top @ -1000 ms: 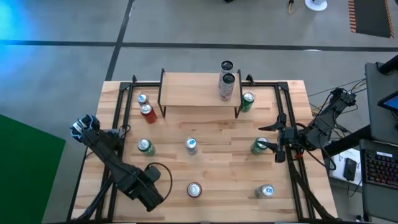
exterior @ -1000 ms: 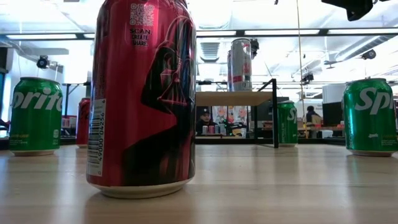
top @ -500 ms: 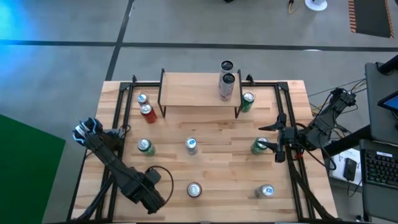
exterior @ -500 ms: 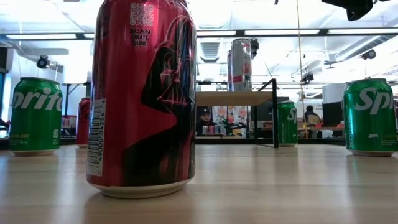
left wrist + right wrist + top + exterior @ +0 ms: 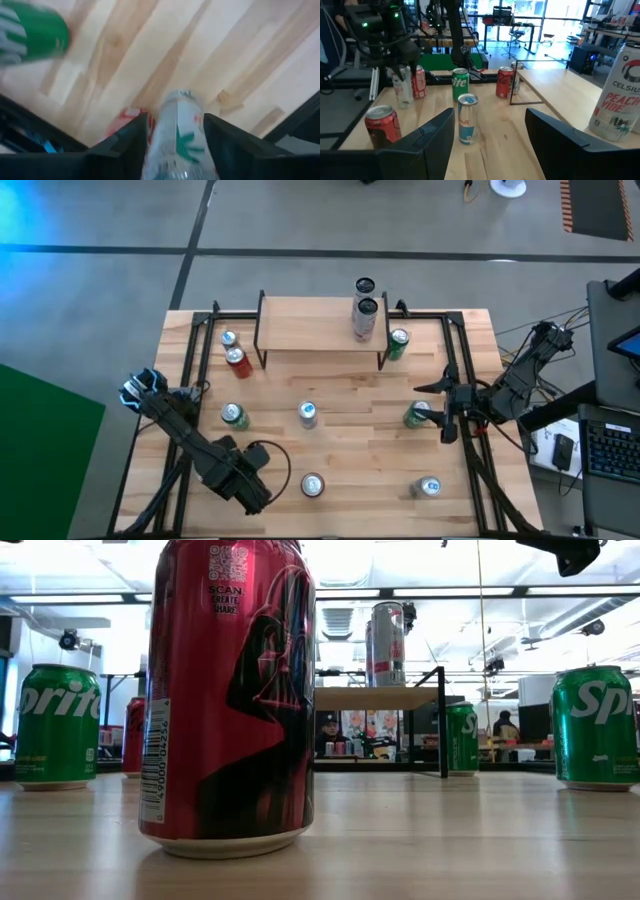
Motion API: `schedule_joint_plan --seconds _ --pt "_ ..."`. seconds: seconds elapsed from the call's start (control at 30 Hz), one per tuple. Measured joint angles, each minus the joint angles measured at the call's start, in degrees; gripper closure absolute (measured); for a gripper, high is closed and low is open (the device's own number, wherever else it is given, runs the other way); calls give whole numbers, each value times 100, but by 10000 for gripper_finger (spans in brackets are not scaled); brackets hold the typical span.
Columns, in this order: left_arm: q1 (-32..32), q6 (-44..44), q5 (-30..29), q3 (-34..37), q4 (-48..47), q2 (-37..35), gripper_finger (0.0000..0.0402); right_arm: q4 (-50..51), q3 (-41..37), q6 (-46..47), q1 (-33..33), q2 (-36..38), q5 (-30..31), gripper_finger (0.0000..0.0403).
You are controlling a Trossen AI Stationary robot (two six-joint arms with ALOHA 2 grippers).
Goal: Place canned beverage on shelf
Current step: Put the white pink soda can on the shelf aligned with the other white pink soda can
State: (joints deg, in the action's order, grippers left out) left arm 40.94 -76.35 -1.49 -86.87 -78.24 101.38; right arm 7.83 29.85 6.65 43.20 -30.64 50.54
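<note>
The shelf (image 5: 310,325) stands at the table's far side on thin black legs and bears two tall silver cans (image 5: 365,308) at its right end. It also shows in the low view (image 5: 375,697). My left gripper (image 5: 256,490) is near the table's front left, shut on a silver can with green print (image 5: 177,130). This can also shows in the right wrist view (image 5: 403,92). My right gripper (image 5: 428,402) is open at the table's right side, next to a green can (image 5: 414,417), and holds nothing. My left gripper pinches the silver can's upper sides (image 5: 165,125) between its two fingers. The fingers come from above, pointing down along the can. The can hangs upright below the gripper (image 5: 400,67). I cannot tell whether its bottom end (image 5: 405,105) touches the table.
Other cans stand about the table: a red one at the front middle (image 5: 312,485), a pale one at the centre (image 5: 308,413), and green ones at the left (image 5: 233,415) and by the shelf's right legs (image 5: 398,342). A red and a silver one stand at the far left (image 5: 235,358), and one at the front right (image 5: 430,487).
My left gripper has gone a little toward the table's far side.
</note>
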Motion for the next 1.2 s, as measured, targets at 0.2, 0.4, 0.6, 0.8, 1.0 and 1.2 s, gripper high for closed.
schedule_joint_plan --seconds 0.2,0.4,0.6,0.8,1.0,1.2 --pt "-232 317 -92 0 1 -2 283 5 11 267 0 -172 -5 170" --pt "-236 -251 -30 -52 -333 -57 283 59 -20 536 0 -178 -6 170" --pt "-90 -1110 169 -55 -427 -371 211 49 -39 545 0 -214 -19 170" --pt "103 -1471 324 -57 24 -455 109 29 -38 470 0 -216 -17 170" --pt "370 -1979 740 -37 -437 -424 41 -10 45 244 0 -216 -17 170" --pt "636 -2294 768 -37 -165 -417 35 -180 55 11 0 -216 -16 170"
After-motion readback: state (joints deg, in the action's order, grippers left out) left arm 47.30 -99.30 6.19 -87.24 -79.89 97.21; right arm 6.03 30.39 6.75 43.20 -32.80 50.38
